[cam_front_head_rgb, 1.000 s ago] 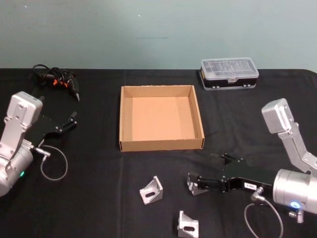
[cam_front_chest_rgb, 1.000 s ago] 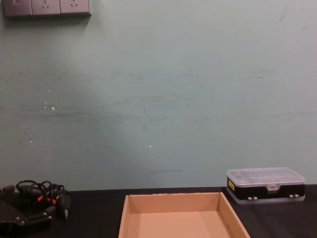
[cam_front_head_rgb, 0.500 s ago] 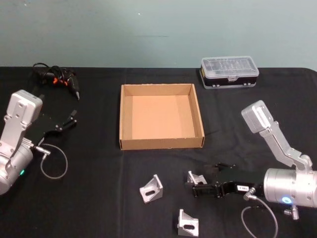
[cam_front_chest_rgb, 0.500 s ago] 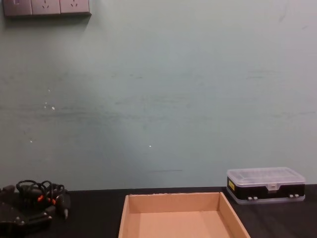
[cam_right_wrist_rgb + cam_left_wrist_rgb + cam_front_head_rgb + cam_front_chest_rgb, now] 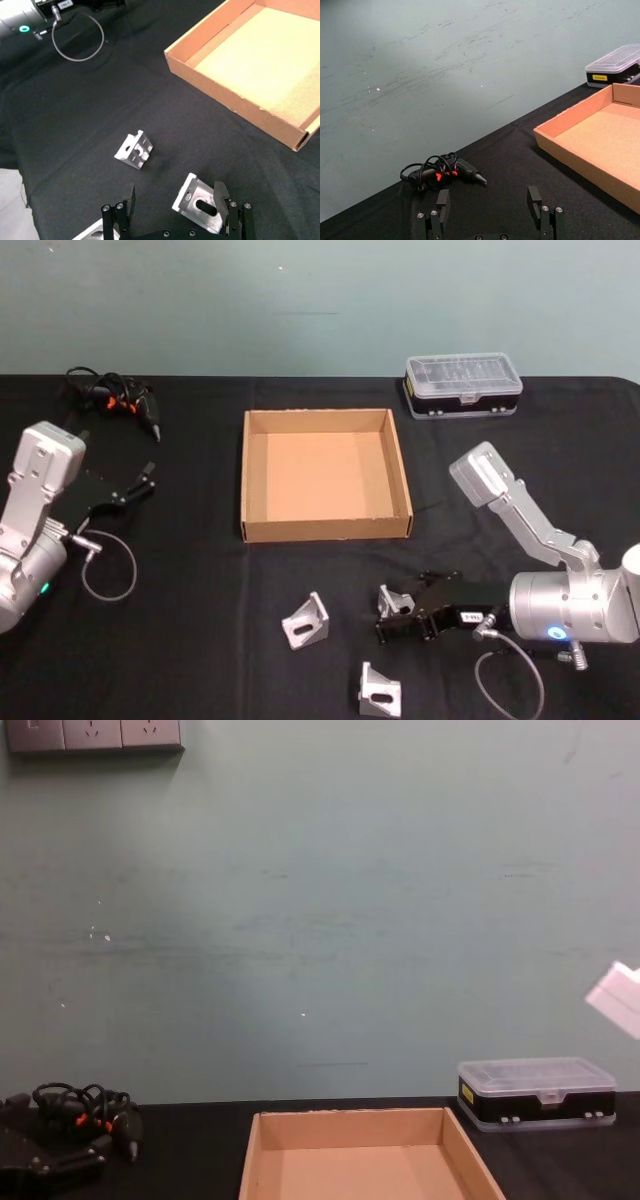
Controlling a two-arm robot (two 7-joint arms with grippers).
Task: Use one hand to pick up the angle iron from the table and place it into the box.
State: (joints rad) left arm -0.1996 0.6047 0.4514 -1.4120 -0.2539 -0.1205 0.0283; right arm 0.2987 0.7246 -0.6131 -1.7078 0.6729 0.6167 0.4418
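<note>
Three silver angle irons lie on the black table (image 5: 200,640) in front of the tan cardboard box (image 5: 325,530): one (image 5: 305,621) to the left, one (image 5: 395,599) in the middle, one (image 5: 380,690) nearest the front edge. My right gripper (image 5: 385,624) is low at the middle angle iron. In the right wrist view this angle iron (image 5: 197,205) lies between the open fingers of the right gripper (image 5: 174,200), close to one finger (image 5: 220,195). The box (image 5: 235,107) is empty. My left gripper (image 5: 140,483) is parked open at the left, holding nothing (image 5: 488,200).
A clear-lidded plastic case (image 5: 463,385) stands behind the box to the right. A black cable bundle with orange bits (image 5: 112,398) lies at the back left. The right arm's silver elbow (image 5: 615,1000) pokes into the chest view's right edge.
The right arm's elbow has swung left and forward, now entering the chest view. Its gripper has turned a little and stayed at the middle angle iron. The left arm is unchanged.
</note>
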